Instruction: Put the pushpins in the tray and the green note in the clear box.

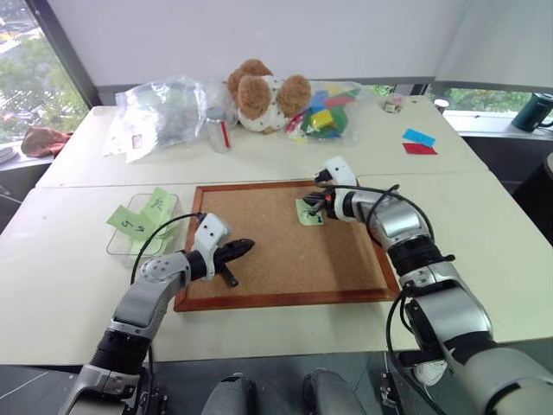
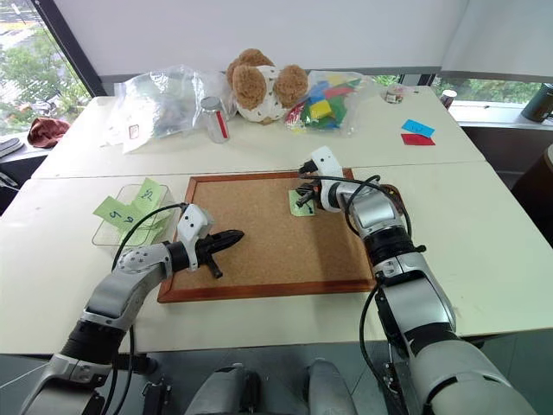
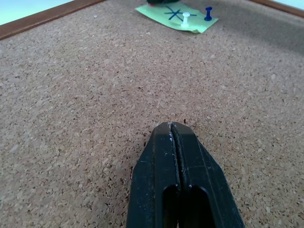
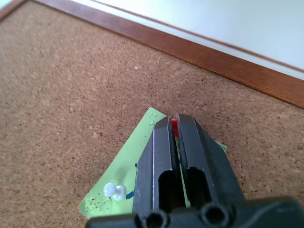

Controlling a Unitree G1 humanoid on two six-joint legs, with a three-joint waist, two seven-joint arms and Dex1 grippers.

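White bench (image 1: 78, 285) carries a corkboard (image 1: 259, 259). Right gripper (image 4: 174, 124) pinches a red pin (image 4: 174, 126) over the green note (image 3: 178, 16), where white (image 3: 185, 17) and blue (image 3: 208, 13) pins stand. Left gripper (image 3: 172, 128) hovers, jaws pressed together. Clear box (image 1: 121, 246) sits left.

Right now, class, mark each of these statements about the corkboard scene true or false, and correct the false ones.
1. The right gripper is shut on the red pushpin. True.
2. The green note lies in the clear box. False: it lies on the corkboard.
3. A white pushpin and a blue pushpin stand in the green note. True.
4. The left gripper holds a pushpin. False: it is shut on nothing, over bare cork.
5. The clear box is empty. False: pale green notes lie in it.
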